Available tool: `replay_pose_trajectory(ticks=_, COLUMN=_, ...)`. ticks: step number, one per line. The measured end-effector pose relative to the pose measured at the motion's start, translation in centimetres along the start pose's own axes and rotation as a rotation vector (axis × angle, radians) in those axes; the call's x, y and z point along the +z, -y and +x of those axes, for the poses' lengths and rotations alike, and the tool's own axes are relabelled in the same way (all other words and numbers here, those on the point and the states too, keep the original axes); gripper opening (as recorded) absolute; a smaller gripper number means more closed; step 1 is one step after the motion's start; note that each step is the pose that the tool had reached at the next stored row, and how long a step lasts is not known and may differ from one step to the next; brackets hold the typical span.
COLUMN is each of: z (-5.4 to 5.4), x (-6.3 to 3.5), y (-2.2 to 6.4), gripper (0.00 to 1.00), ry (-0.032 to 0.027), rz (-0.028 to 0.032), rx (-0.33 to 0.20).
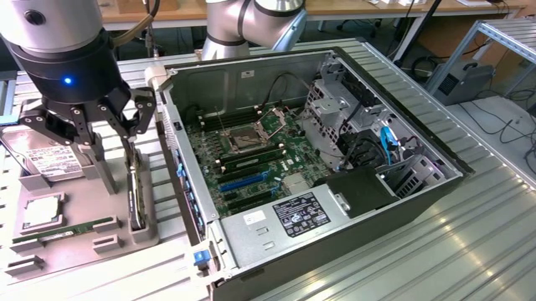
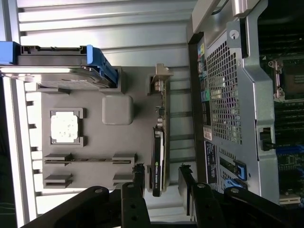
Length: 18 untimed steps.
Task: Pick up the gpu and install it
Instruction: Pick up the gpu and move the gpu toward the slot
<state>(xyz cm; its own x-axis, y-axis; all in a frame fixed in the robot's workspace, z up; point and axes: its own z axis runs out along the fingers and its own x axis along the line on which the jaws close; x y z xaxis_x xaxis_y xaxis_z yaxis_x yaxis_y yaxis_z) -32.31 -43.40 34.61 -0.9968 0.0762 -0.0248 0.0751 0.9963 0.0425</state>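
The hand (image 1: 105,135) is hovering partly open over the gpu (image 1: 134,194), its fingers (image 2: 138,178) sitting either side of the card's end with a gap showing. The gpu is standing on edge in the gray holder tray (image 1: 63,251), just beside the open computer case (image 1: 251,69) on the tabletop (image 1: 418,251).

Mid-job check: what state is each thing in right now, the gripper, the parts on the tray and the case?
gripper: open, hovering above the gpu, holding nothing.
gpu: standing on edge in the grey tray, not yet picked up.
hard drive: seated in its tray slot.
processor chip: lying flat in its pocket.
memory stick: lying in its holder.
computer case: side open, motherboard exposed.
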Motion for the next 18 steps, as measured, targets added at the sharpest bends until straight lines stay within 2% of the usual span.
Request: replay_pose_trajectory(ticks=18, z=0.03, x=0.69, y=0.03, gripper=0.42, ry=0.0, rz=0.0001, rx=0.0)
